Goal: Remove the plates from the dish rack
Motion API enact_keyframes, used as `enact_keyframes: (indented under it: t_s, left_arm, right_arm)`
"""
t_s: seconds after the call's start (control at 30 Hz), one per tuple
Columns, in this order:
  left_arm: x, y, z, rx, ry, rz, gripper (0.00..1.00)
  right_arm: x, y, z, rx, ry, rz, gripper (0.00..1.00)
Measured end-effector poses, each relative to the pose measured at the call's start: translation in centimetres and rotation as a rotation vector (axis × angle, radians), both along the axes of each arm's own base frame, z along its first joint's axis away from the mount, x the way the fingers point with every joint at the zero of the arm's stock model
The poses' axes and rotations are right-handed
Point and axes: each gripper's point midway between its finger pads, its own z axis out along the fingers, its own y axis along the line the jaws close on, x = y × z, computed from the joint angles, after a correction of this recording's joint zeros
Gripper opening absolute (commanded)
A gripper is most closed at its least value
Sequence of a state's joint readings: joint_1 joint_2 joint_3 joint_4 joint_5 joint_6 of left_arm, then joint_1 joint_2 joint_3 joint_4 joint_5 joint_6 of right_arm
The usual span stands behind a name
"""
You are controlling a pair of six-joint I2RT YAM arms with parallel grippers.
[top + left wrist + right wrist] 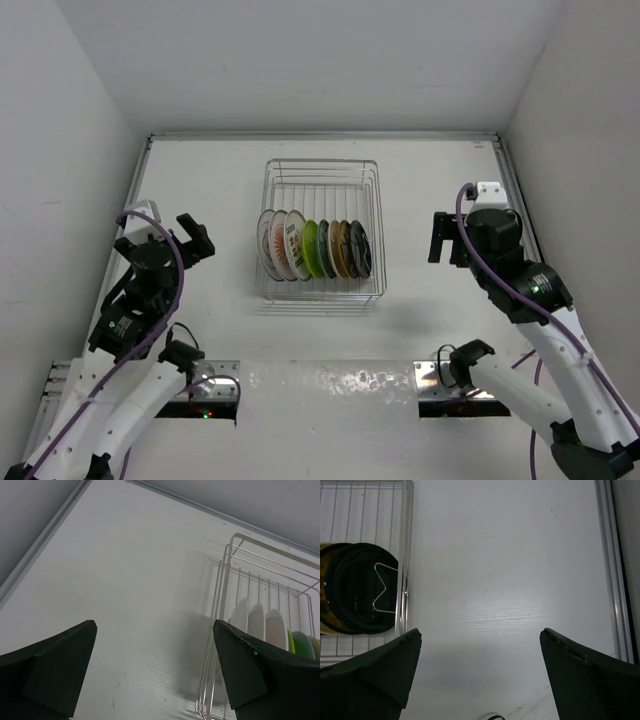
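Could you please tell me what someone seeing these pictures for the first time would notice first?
A row of colourful plates standing on edge in the silver wire dish rack draws the eye at the middle of the white table. The black left gripper and right gripper flank the rack, both open, holding nothing and clear of it.

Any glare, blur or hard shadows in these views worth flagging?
Top external: even light, only a soft shadow in front of the dish rack, glare on the metal strip at the near edge. Left wrist: left pincer dark and featureless, rack wires sharp. Right wrist: right pincer equally dark, table grain crisp.
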State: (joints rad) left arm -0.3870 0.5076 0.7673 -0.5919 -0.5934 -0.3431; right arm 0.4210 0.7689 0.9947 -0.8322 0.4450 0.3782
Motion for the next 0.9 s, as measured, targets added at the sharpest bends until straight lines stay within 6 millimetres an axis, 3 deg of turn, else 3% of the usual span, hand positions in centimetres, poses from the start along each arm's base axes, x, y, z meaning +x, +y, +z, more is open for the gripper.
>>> enact_keyframes:
  t_s: [0.17, 0.37, 0.43, 0.6, 0.77, 0.9]
  left_arm:
    - [0.0, 0.0, 0.1, -0.002, -0.004, 0.0, 1.0]
    - [0.0, 0.0, 0.0, -0.002, -0.005, 0.0, 1.0]
    - [0.0, 0.0, 0.0, -0.002, -0.004, 0.0, 1.0]
    - [0.0, 0.0, 0.0, -0.001, -0.002, 0.001, 1.0]
    - [0.1, 0.0, -0.2, 0.001, 0.003, 0.0, 1.0]
    - [0.1, -0.1, -0.4, 0.002, 0.007, -0.001, 1.0]
  right_arm:
    - [1.3, 1.9, 0.2, 0.069, -0.013, 0.045, 0.99]
    - [5.2, 6.9, -1.4, 0.192, 0.064, 0.115, 0.97]
    - [6.8, 9.1, -2.8, 0.214, 0.108, 0.135, 0.92]
    - [8.3, 15.1, -6.4, 0.214, 0.194, 0.205, 0.56]
    - [8.4, 18.6, -8.2, 0.203, 0.217, 0.237, 0.52]
    - [8.9, 19.9, -9.1, 0.184, 0.213, 0.229, 0.45]
